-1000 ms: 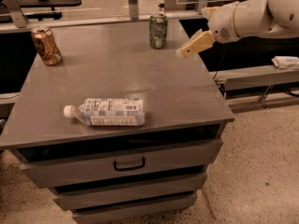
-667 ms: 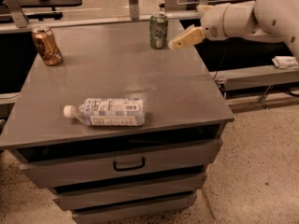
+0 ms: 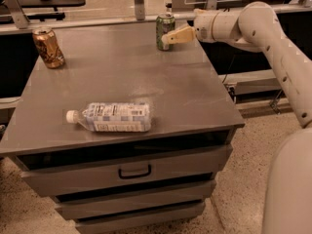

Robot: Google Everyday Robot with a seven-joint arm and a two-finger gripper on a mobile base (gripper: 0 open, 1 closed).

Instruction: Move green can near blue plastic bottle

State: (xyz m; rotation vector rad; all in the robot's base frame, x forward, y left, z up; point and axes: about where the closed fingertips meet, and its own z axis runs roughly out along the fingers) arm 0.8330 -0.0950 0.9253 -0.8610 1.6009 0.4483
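Note:
The green can [image 3: 164, 29] stands upright at the far edge of the grey cabinet top [image 3: 195, 101], right of its middle. My gripper [image 3: 168, 37] reaches in from the right on the white arm and its tip is right at the can's right side; I cannot tell whether it touches. The blue plastic bottle [image 3: 114, 117] lies on its side near the front left of the top, white cap pointing left, well apart from the can.
A brown-copper can [image 3: 48, 48] stands at the far left of the top. The cabinet has drawers [image 3: 134, 172] below. A rail and posts [image 3: 139, 4] run behind the top. My white arm [image 3: 282, 57] spans the right side.
My gripper has moved left and slightly back, from off the cabinet's right edge up to the green can's right side. The can and the bottle have not moved.

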